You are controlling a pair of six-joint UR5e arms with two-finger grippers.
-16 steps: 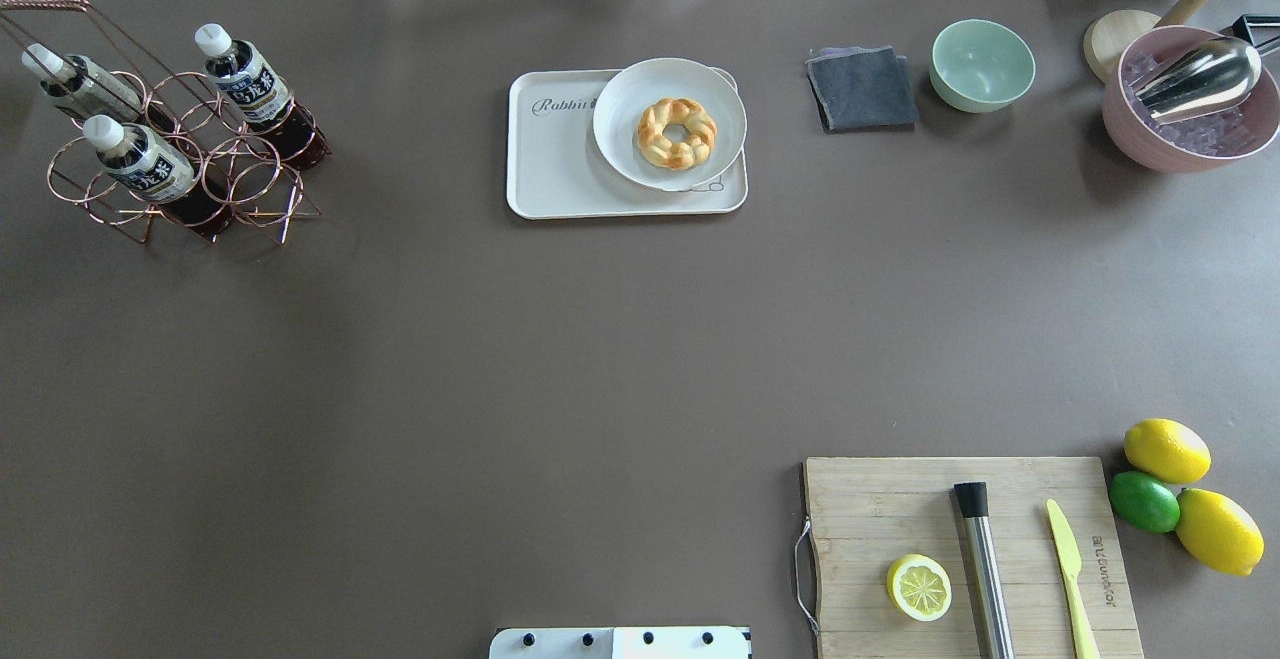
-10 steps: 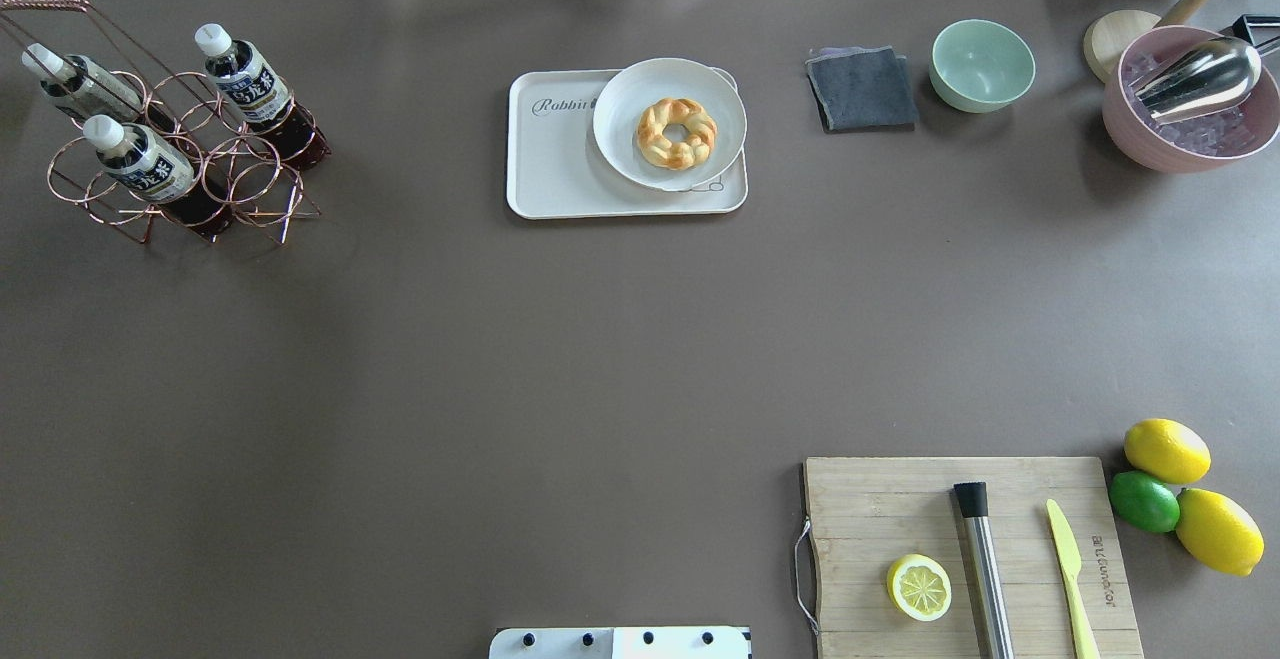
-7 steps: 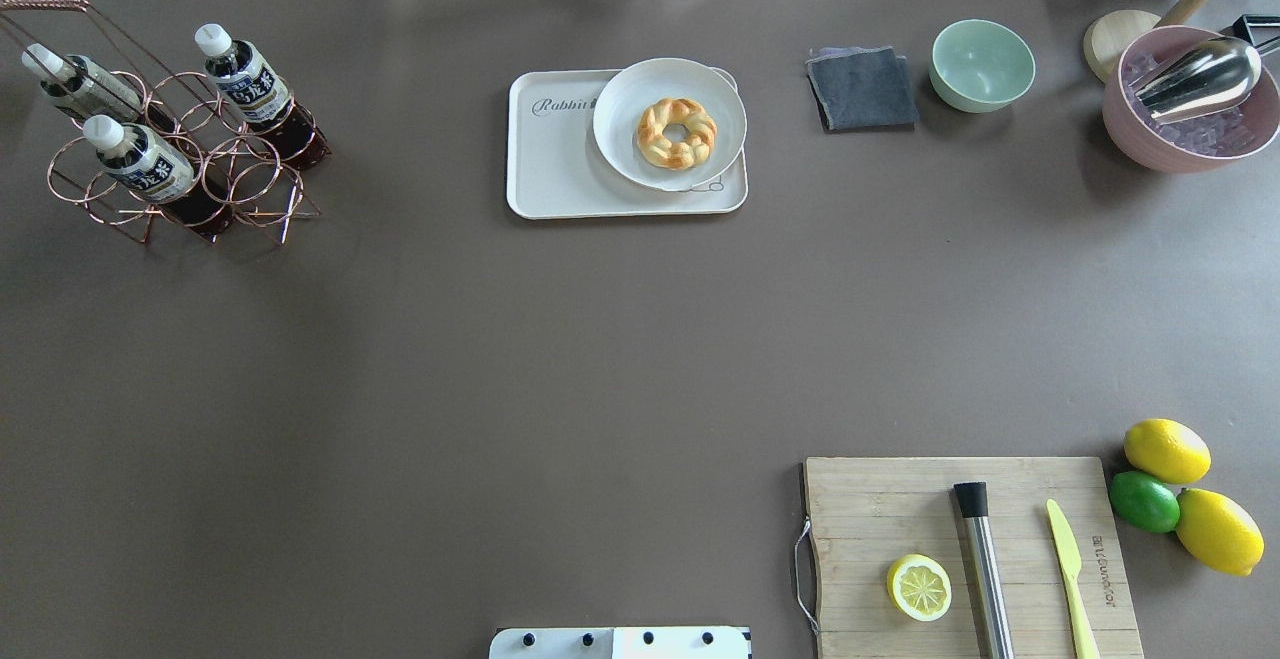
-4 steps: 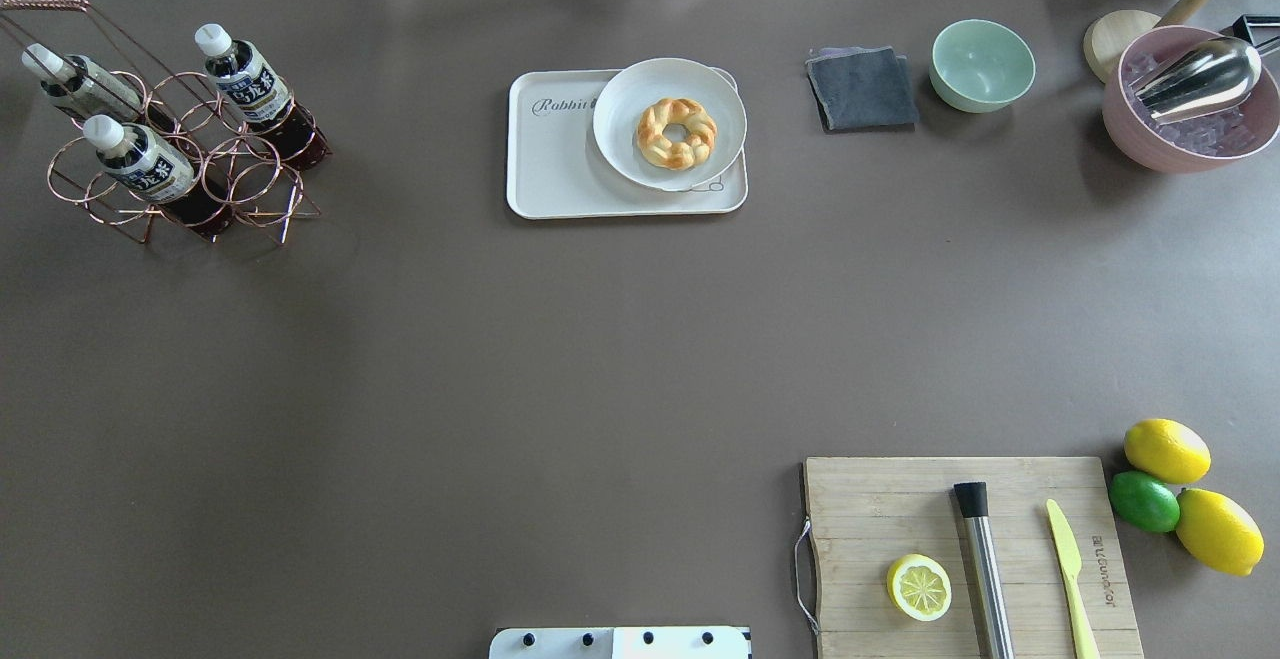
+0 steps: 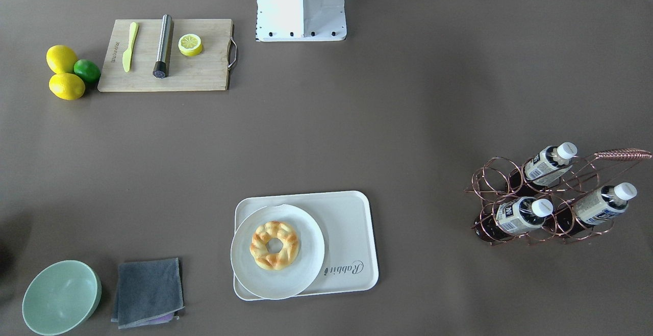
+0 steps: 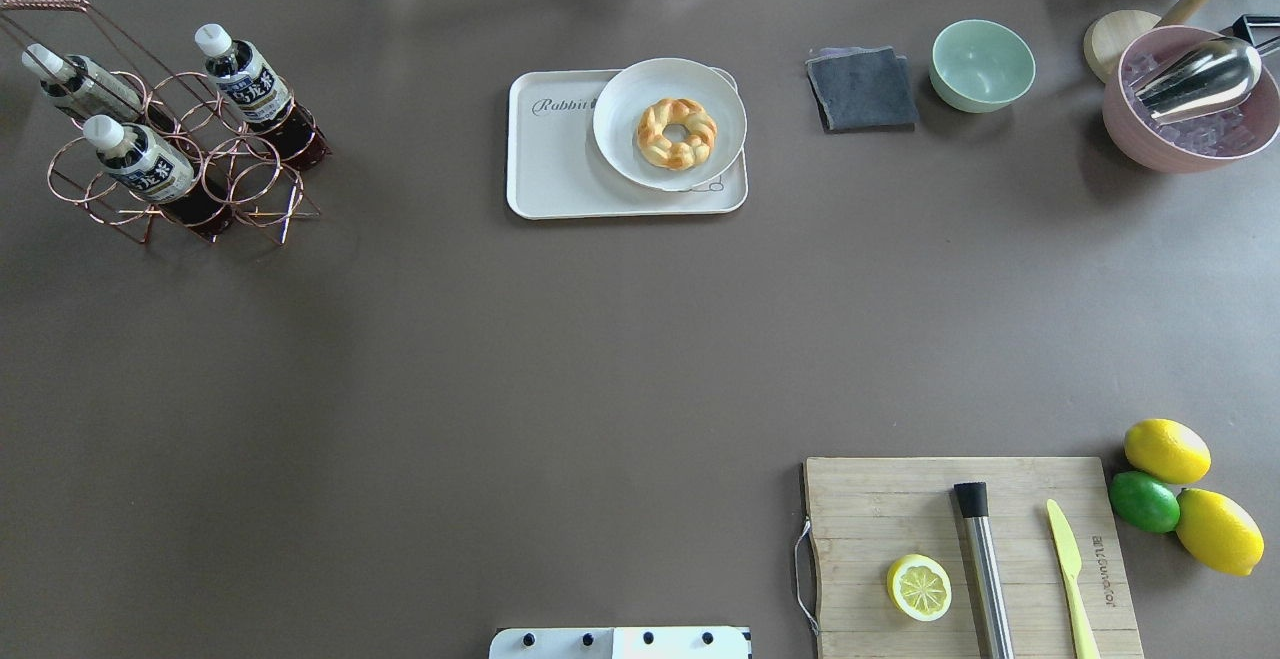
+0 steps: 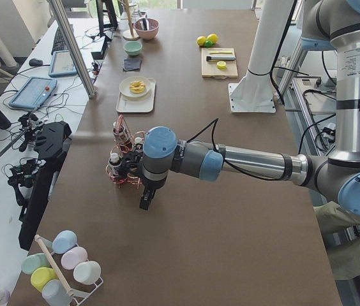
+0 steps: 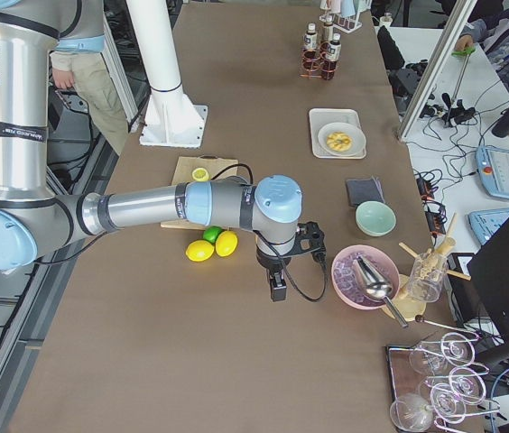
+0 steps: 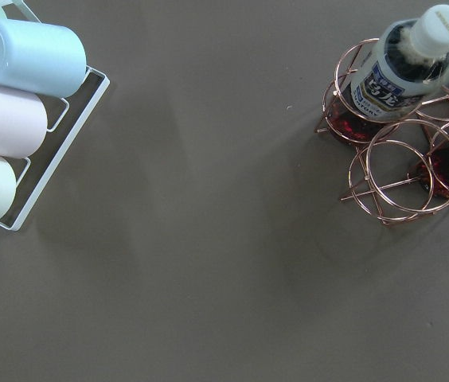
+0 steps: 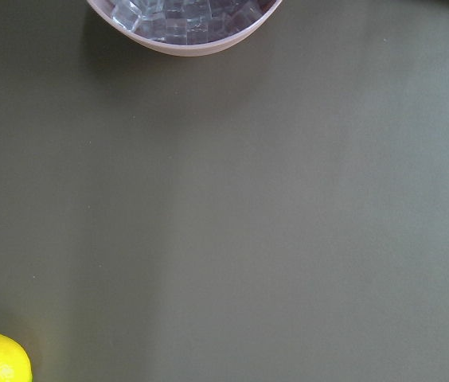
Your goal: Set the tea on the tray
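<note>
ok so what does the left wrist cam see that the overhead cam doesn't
Only the left wrist view: pastel cups lying on a white rack, set apart from the bottles. Only the overhead view: the tray with the plate and braided doughnut on it, the cutting board, and the pink bowl of ice. Both: the copper wire rack and a tea bottle held in it.

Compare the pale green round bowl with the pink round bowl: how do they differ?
The pale green bowl is empty; the pink bowl holds ice cubes and a shiny metal scoop. The green bowl looks smaller than the pink one. Both are round and stand upright.
</note>
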